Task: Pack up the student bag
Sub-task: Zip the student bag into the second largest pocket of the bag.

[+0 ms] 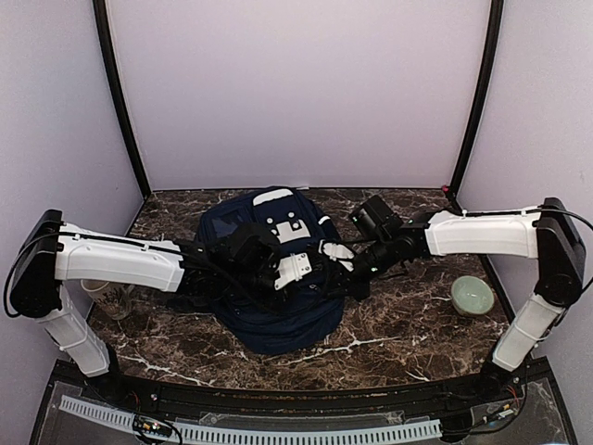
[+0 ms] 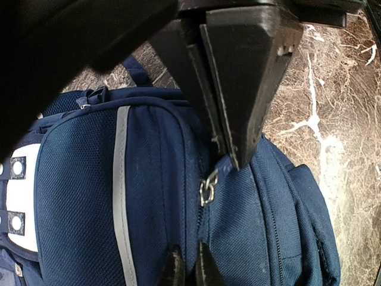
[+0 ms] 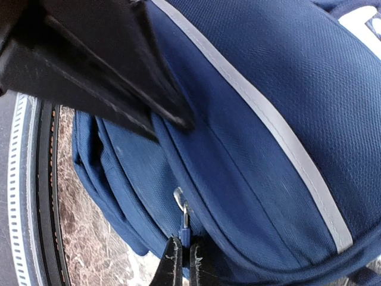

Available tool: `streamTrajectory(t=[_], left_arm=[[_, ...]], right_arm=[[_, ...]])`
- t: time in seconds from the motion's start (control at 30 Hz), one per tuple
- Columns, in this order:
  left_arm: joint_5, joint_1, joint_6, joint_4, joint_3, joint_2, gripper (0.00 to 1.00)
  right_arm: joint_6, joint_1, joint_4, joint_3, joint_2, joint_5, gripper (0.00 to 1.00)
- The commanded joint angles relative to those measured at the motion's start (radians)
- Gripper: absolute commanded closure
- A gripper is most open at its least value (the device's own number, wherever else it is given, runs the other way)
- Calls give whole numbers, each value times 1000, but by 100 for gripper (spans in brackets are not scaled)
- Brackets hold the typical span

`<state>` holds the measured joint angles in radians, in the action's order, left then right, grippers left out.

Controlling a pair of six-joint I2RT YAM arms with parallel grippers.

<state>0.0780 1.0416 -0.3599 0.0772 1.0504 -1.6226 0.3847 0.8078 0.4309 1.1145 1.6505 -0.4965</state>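
Note:
The student bag (image 1: 278,315) is a navy-blue backpack lying flat in the middle of the table, its grey-white stripe (image 2: 121,196) running down the front pocket. Both grippers meet over its lower middle. My left gripper (image 2: 189,269) is shut, pinching a ridge of blue fabric along the zip seam, just below a metal zip slider (image 2: 208,189). My right gripper (image 3: 186,263) is shut on a small blue zip pull tab (image 3: 186,234) that hangs from another metal slider (image 3: 180,199). From above, the left gripper (image 1: 301,271) and right gripper (image 1: 334,255) nearly touch.
A pale green bowl (image 1: 473,295) sits on the marble table (image 1: 408,324) to the right. A whitish cup (image 1: 100,293) stands partly hidden under the left arm. Lilac walls close in the back and both sides.

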Motion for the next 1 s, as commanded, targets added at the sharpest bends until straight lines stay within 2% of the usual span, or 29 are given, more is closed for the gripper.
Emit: streamTrajectory(t=[0.0,0.13,0.4,0.73,0.97], left_arm=[[34,-6,-16,-24,-35,57,100],[23,-6,-16,-5,-64,78,100],[-29,2,-27,-3,-111,122,100],[-35,32,-66,1,-117,98,100],[-29,34,-62,-13,-138,112,100]], right_arm=[[22,-74,42,-23,-25,-30,100],[31,-157,83,-6,-6,-45,100],[21,-210,69,25,44,19,100],[-40,-228,55,180,155,74,100],[-85,-227,29,200,180,99,100]])
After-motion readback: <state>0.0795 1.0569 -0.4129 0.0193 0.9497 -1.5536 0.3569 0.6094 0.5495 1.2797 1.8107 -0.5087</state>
